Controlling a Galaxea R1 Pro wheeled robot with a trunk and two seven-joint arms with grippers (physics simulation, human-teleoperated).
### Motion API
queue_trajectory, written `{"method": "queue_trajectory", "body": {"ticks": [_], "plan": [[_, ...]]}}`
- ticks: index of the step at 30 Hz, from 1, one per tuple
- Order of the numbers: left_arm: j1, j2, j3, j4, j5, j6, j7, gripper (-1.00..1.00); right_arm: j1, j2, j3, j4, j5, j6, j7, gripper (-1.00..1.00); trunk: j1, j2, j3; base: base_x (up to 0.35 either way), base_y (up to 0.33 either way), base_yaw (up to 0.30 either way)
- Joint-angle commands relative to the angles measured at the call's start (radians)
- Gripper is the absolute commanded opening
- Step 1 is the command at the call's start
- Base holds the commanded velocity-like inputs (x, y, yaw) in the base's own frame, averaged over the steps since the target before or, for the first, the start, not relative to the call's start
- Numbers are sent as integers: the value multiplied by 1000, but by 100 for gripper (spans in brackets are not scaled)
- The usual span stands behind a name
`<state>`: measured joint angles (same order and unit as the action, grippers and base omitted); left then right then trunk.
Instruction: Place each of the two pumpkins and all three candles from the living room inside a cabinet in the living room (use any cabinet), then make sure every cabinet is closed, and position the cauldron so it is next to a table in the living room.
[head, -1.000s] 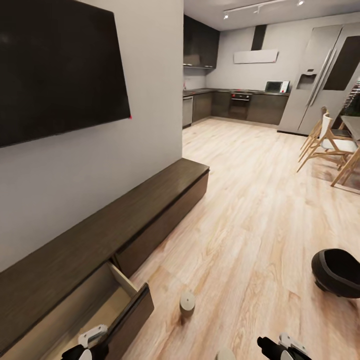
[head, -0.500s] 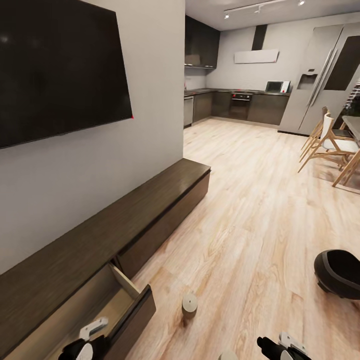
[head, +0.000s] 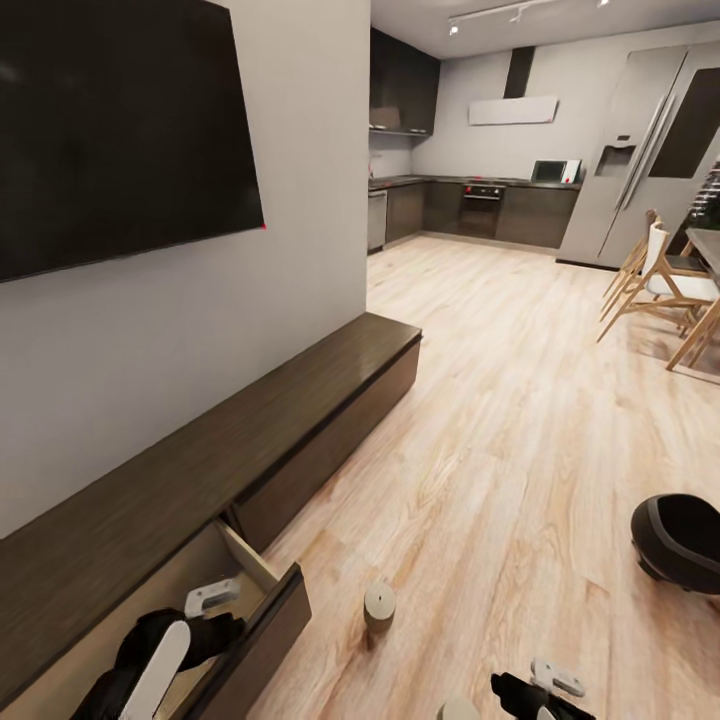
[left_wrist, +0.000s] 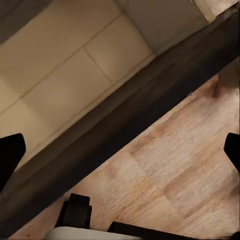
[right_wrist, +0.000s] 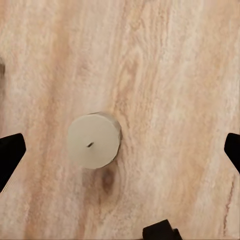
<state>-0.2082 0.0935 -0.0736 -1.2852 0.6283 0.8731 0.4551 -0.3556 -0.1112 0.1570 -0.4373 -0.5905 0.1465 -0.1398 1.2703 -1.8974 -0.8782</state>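
The left end effector has risen and now hangs over the open drawer at the near end of the cabinet, where half a second ago it sat low at the frame's bottom edge; its wrist camera shows fingers spread wide with nothing between them, looking down across the dark drawer front to the pale drawer floor. Judged from this, a deposit into the drawer may just have been made, though what lies in the drawer cannot be confirmed, as the arm covers much of it. The right end effector is likewise spread and empty, poised directly above a candle standing upright on the floor. A second candle stands on the floor just in front of the open drawer. The cauldron sits on the floor well out from the cabinet, partly cut off at the frame edge. No pumpkins can be made out. The drawer remains to be shut, and the cauldron is not yet beside a table.
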Motion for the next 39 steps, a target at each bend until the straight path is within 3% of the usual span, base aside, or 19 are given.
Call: {"method": "queue_trajectory", "body": {"ticks": [1,3,7,26,39], "plan": [[0,2,3,-35,8,36,11,100,0,6,30,-3,-7,-6,-9,100,4,-8,-4,0,0,0],[0,6,14,-72,5,77,13,100,0,15,67,-2,-6,-19,-10,100,12,-22,-10,0,0,0],[0,30,20,-85,6,95,15,100,0,19,85,-2,-6,-25,-11,100,27,-50,-23,0,0,0],[0,41,21,-100,2,152,16,100,0,23,90,34,-3,-28,-11,100,100,-183,-82,0,0,0],[0,45,21,-153,13,164,16,100,0,54,92,34,-2,-28,-11,100,150,-274,-123,0,0,0]]}}
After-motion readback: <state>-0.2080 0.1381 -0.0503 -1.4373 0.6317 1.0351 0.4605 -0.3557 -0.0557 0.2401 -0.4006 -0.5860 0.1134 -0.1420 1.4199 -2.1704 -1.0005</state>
